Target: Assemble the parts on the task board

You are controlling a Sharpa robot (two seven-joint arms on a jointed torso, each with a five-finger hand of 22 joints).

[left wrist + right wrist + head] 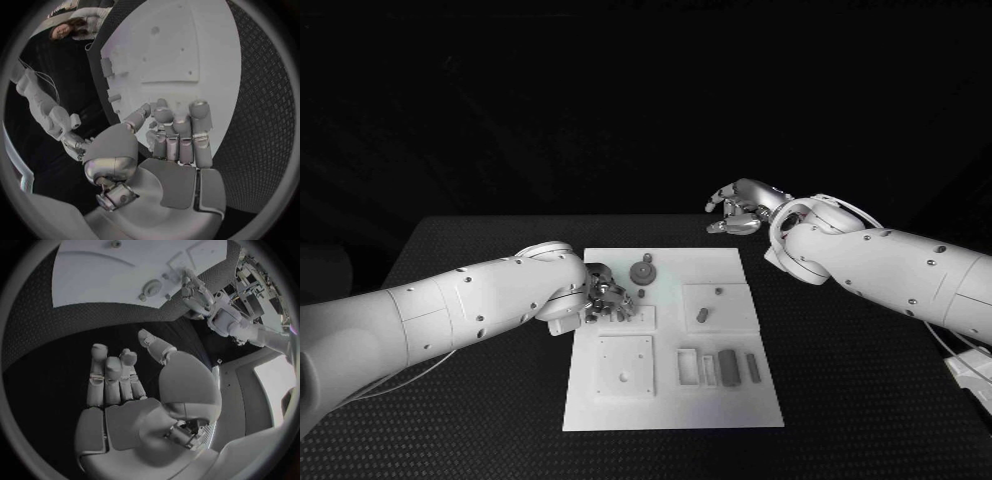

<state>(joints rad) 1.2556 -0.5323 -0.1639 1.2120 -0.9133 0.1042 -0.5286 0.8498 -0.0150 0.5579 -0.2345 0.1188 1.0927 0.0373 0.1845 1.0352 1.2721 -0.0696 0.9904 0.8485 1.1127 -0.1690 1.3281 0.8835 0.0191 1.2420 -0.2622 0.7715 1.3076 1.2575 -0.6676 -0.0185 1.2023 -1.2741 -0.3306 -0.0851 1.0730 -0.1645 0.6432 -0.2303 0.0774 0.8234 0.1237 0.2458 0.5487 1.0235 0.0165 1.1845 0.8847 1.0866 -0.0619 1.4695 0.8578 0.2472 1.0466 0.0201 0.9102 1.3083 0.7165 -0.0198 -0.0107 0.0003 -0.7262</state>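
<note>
The white task board point(672, 405) lies mid-table. On it are a round grey part point(643, 272), a small grey piece point(704, 314) on a raised square, and two dark bars point(728, 367) beside a slot. My left hand point(606, 297) hangs over the board's left side, fingers pointing down at a small square recess. In the left wrist view this hand point(169, 145) has its fingers stretched side by side over the board point(187, 45), with a small part held between thumb and finger. My right hand point(744, 205) hovers past the board's far right corner, and in its wrist view the hand point(125, 385) is empty.
A square plate with holes point(627, 363) sits on the board's near left. Black table point(877, 400) surrounds the board. The right wrist view shows the board point(100, 280), the round part point(151, 290) and my left hand point(197, 292) beyond it.
</note>
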